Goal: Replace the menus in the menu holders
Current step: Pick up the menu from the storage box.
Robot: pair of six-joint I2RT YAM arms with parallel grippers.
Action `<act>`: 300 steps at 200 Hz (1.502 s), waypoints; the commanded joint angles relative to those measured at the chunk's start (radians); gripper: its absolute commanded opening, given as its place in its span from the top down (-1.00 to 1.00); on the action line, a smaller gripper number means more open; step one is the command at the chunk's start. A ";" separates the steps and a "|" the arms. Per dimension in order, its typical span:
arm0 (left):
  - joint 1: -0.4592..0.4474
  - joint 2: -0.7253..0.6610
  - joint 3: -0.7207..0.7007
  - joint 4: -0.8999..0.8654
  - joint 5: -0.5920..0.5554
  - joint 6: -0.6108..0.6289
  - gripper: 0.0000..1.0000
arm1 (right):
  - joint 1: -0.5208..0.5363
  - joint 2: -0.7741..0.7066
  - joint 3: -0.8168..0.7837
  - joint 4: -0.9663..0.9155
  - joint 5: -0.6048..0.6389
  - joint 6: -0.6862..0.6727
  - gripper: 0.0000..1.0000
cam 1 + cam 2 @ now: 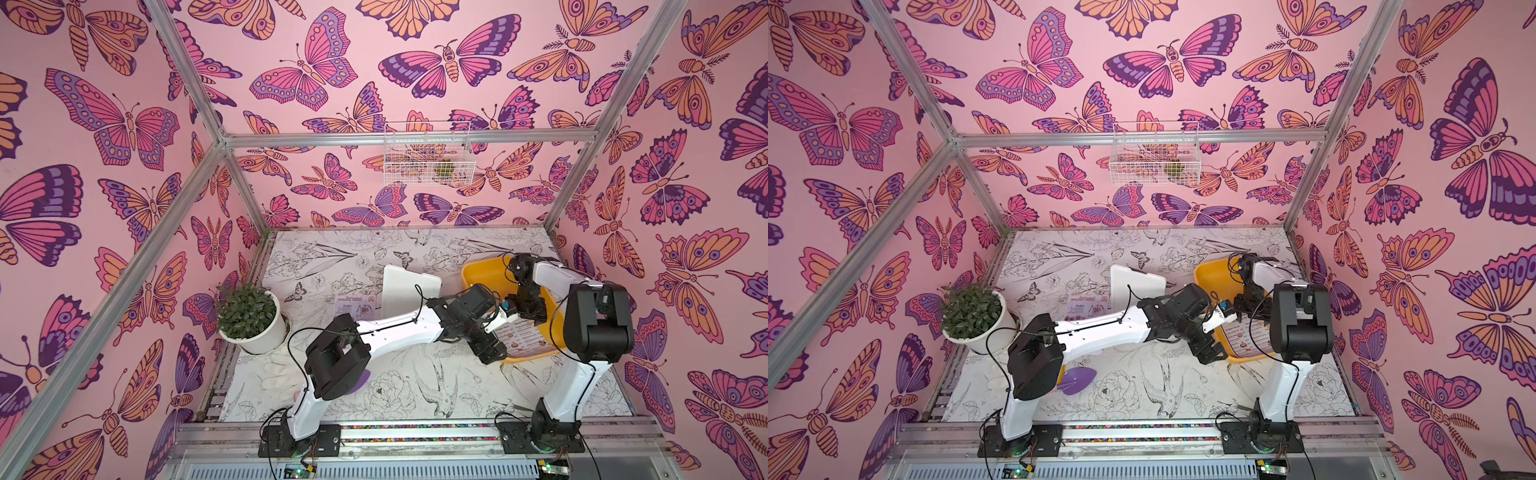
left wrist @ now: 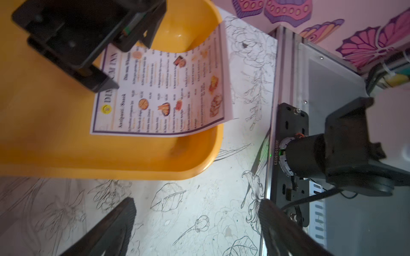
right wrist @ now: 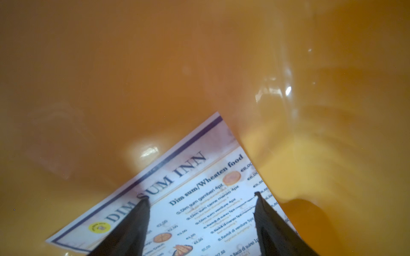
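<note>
Right wrist view: the right hand (image 3: pixel 200 196) stands open, its tips on or just over the white DIM SUM INN menu (image 3: pixel 193 170) lying in the yellow tray (image 3: pixel 111 66). The left hand (image 2: pixel 197 201) hangs open over the counter (image 2: pixel 73 195) beside the tray; the pink menu (image 1: pixel 355 305) lies by the menu holder (image 1: pixel 409 286)

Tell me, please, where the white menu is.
In both top views the menu lies in the yellow tray on the right, under the right hand, overhanging its rim.
</note>
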 commanded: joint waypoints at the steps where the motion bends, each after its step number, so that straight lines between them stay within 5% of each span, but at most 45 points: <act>1: -0.032 -0.019 -0.053 0.183 0.070 0.080 -0.64 | -0.023 -0.010 -0.019 -0.017 -0.045 0.007 -0.52; 49: -0.059 0.076 0.002 0.267 0.070 0.079 -0.31 | -0.036 -0.013 -0.026 -0.014 -0.042 0.005 -0.51; 94: -0.067 0.145 0.035 0.270 -0.048 0.085 -0.18 | -0.037 0.001 -0.024 -0.003 -0.057 0.015 -0.51; 300: -0.084 0.301 0.193 0.267 -0.055 0.033 0.35 | -0.057 0.008 0.008 -0.014 -0.070 -0.004 -0.46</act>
